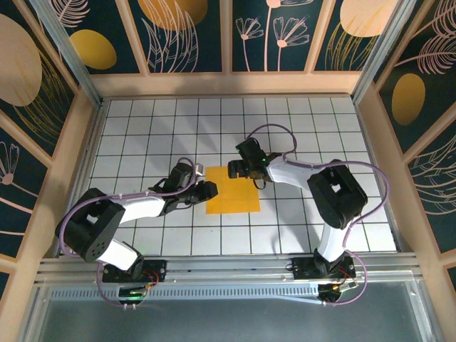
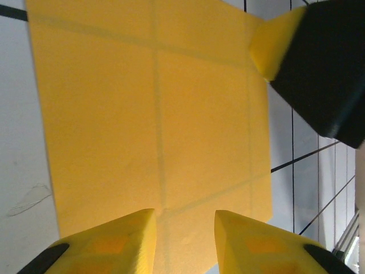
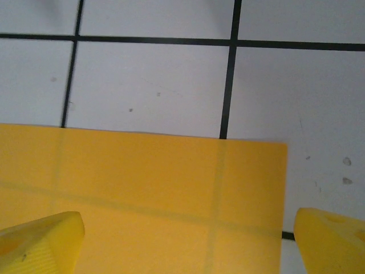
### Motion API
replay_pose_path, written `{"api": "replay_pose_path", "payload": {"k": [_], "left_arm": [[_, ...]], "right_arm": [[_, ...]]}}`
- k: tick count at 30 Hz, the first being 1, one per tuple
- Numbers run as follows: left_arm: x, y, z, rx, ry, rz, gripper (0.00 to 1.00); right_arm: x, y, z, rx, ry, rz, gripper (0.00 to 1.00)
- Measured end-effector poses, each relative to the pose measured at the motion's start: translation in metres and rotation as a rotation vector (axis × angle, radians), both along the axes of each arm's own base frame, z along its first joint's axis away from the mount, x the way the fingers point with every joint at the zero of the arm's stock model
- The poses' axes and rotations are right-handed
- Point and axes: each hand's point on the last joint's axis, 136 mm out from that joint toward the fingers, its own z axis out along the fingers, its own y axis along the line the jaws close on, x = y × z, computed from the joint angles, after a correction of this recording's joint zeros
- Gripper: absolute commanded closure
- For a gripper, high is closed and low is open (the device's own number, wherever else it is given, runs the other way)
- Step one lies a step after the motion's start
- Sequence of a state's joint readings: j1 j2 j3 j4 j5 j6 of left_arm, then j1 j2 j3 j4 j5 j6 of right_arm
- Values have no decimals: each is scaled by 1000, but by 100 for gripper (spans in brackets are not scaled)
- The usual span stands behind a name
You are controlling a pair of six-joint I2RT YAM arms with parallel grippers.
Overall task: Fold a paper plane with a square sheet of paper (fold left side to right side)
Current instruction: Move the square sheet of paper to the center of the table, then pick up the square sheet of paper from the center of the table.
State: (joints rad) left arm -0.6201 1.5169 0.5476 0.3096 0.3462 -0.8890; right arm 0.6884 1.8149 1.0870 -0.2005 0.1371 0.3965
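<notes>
From above, the square sheet of paper (image 1: 233,197) lies flat on the desk (image 1: 142,121), with my left pincer (image 1: 206,190) at its left edge and my right pincer (image 1: 234,169) at its far edge. At my left wrist, the fingers stand narrowly apart (a slim gap) over the sheet. At my right wrist, the fingers are spread wide above a corner.

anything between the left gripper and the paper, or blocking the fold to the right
Nothing between the left gripper and the square sheet of paper. The right gripper, open at the sheet's far edge, might hinder the fold.
</notes>
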Motion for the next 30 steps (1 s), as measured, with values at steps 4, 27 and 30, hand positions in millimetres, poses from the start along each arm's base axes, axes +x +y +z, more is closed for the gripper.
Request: {"api": "replay_pose_path", "payload": {"k": [4, 27, 30], "left_arm": [[1, -2, -2, 16, -6, 4, 71], [0, 7, -32, 91, 41, 35, 82], [1, 7, -33, 90, 39, 35, 82]], "right_arm": [[3, -1, -8, -40, 3, 17, 4], [-3, 13, -22, -81, 23, 74, 5], [-9, 17, -22, -83, 35, 88, 6]]}}
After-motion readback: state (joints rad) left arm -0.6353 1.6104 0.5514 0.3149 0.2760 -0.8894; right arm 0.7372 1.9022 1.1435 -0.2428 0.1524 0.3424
